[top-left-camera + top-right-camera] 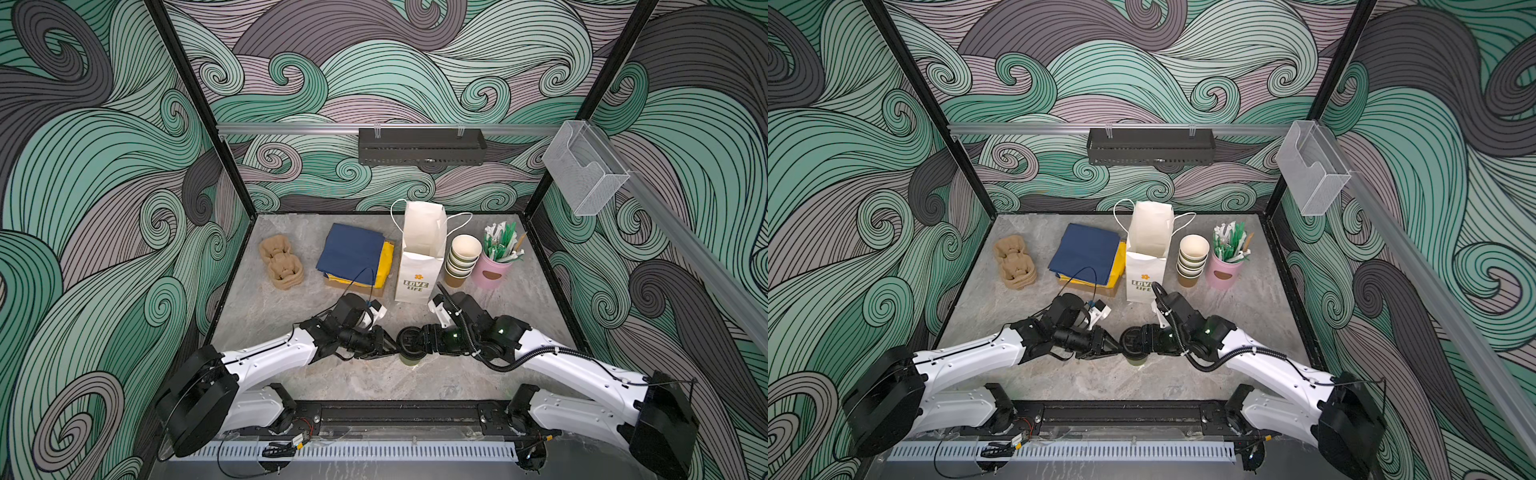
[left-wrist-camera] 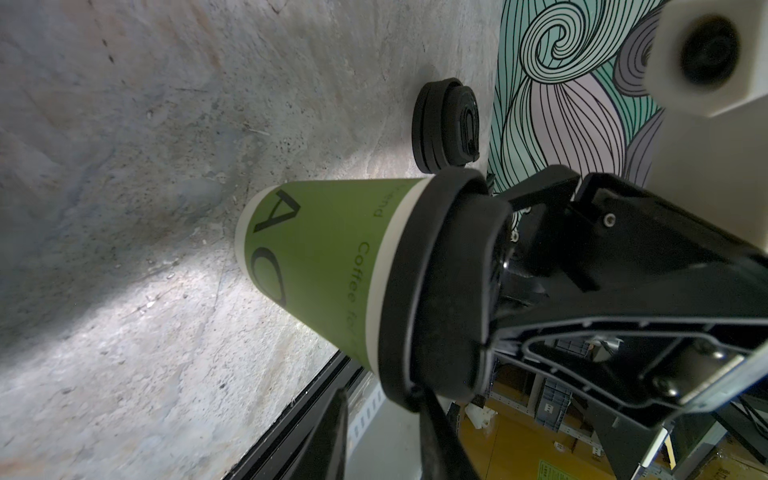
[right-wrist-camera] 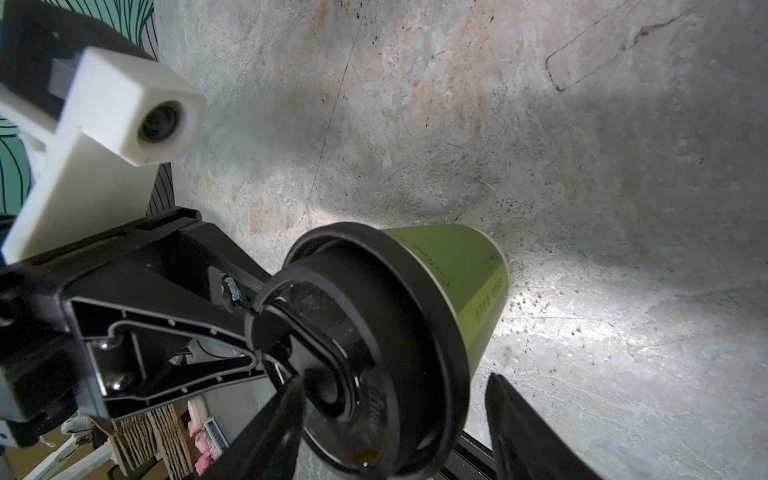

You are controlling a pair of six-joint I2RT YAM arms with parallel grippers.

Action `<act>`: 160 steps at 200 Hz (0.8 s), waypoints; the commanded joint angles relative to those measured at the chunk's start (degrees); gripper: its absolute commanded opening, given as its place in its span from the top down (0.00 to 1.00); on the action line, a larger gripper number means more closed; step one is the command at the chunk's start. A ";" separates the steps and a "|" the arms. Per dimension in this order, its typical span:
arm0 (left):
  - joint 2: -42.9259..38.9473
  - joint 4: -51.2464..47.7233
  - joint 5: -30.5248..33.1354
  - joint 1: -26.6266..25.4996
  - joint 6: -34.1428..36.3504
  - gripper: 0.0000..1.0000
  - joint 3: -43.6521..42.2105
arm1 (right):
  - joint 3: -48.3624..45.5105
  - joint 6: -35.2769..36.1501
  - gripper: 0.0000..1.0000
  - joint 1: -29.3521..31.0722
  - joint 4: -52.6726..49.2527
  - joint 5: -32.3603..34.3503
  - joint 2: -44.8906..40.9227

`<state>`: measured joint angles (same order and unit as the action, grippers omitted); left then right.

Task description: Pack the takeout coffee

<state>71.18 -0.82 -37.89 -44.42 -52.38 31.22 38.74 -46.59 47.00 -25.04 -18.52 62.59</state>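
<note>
One takeout coffee (image 2: 328, 257), a green paper cup with a black sip lid (image 3: 374, 332), stands near the table's front middle; in both top views only its lid and a sliver of its side (image 1: 409, 360) (image 1: 1136, 360) show between the grippers. My right gripper (image 3: 395, 379) (image 1: 415, 343) comes from the right with its jaws wide around the lid, table showing between the rim and one finger. My left gripper (image 2: 384, 436) (image 1: 392, 347) comes from the left, jaws a little apart, one finger (image 2: 440, 436) against the lid's rim.
Behind stands an open white paper bag (image 1: 422, 257), with stacked lidless cups (image 1: 461, 259) and a pink pot of straws (image 1: 494, 270) to its right. Left of it lie blue and yellow folded sheets (image 1: 353, 255) and cardboard cup carriers (image 1: 280, 262). Loose black lids (image 2: 446, 124) lie near the cup.
</note>
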 commanded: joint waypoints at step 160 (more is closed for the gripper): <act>-1.28 -10.82 2.08 -0.60 5.46 0.66 9.40 | -0.69 -1.67 0.31 -0.24 -0.61 0.82 -1.49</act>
<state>71.48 -7.05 -36.69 -44.77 -49.04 39.44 38.52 -47.31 47.00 -24.84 -18.46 62.15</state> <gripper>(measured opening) 0.339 0.687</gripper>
